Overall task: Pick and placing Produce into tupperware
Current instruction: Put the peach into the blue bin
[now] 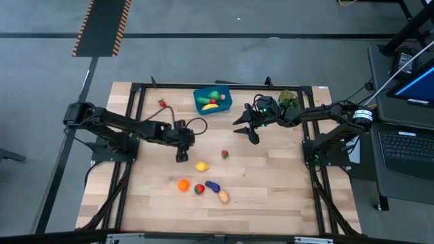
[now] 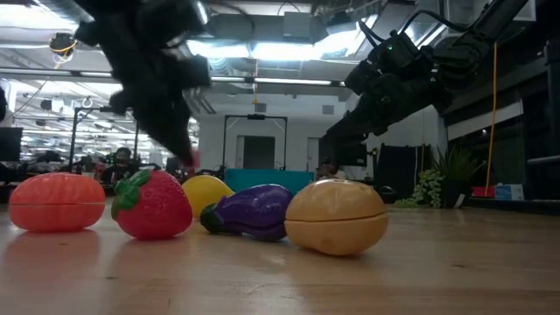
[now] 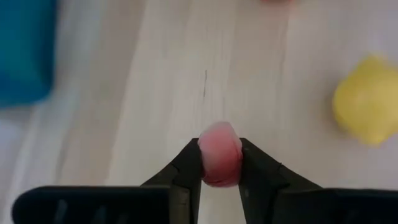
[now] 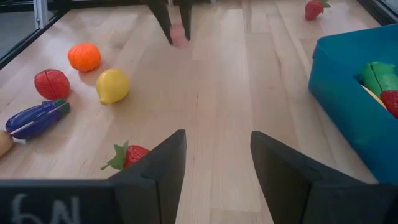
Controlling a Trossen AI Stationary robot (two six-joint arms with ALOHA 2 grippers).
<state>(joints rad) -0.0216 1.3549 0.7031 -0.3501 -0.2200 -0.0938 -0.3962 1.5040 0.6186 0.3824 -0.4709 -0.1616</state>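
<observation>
My left gripper [image 1: 182,156] points down over the table's middle left, shut on a small pink produce piece [image 3: 220,160]. The pair also shows in the right wrist view [image 4: 178,32]. My right gripper [image 4: 217,168] is open and empty, right of the blue tupperware [image 1: 212,100], which holds green, yellow and red pieces. On the table lie a lemon [image 1: 201,166], a strawberry [image 1: 224,154], an orange [image 1: 183,184], a red piece [image 1: 199,189], a purple eggplant [image 1: 213,186], a tan potato [image 1: 223,196] and another strawberry [image 1: 162,104]. My left gripper pinches the pink piece by its two opposite sides [image 3: 205,163] between its two fingers. The fingers come from above, pointing down. The piece sticks out past the fingertips [image 3: 252,165]. It is clear of the table.
A leafy green sprig [image 1: 288,98] lies at the table's far right, behind my right arm. A black frame [image 1: 135,88] runs round the tabletop. Bare wood [image 1: 271,176] lies at the right and near sides.
</observation>
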